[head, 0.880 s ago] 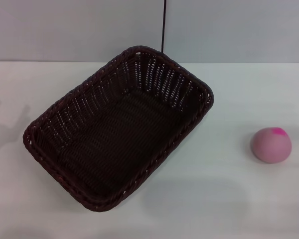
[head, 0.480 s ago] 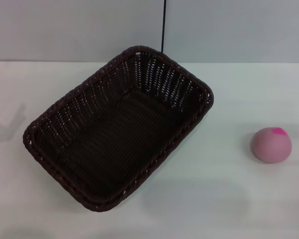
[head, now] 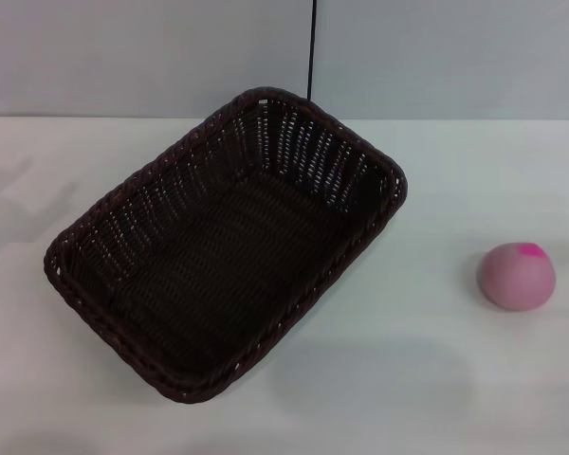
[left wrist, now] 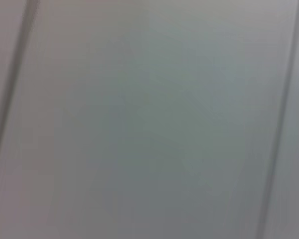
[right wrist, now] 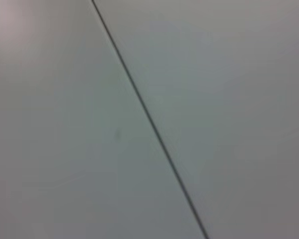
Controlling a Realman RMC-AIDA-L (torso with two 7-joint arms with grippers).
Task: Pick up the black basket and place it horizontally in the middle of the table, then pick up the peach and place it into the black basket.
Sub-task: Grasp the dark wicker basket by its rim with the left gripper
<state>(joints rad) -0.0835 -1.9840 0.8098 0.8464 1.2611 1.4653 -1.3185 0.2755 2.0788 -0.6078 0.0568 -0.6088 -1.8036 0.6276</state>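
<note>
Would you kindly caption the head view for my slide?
Empty black basket sits diagonally on the white table; peach lies apart, to its right.

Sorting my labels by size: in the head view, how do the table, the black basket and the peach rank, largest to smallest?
1. The table, spanning the view.
2. The black basket, lying askew on it.
3. The peach, clearly smallest, on the robot's right of the basket.

One black basket (head: 223, 251), on tabletop (head: 436, 379), long axis running 7 to 1 o'clock. One peach (head: 517, 276), at 3 o'clock from basket, well apart. One tabletop. Nothing inside basket. Tools in view: zero.
</note>
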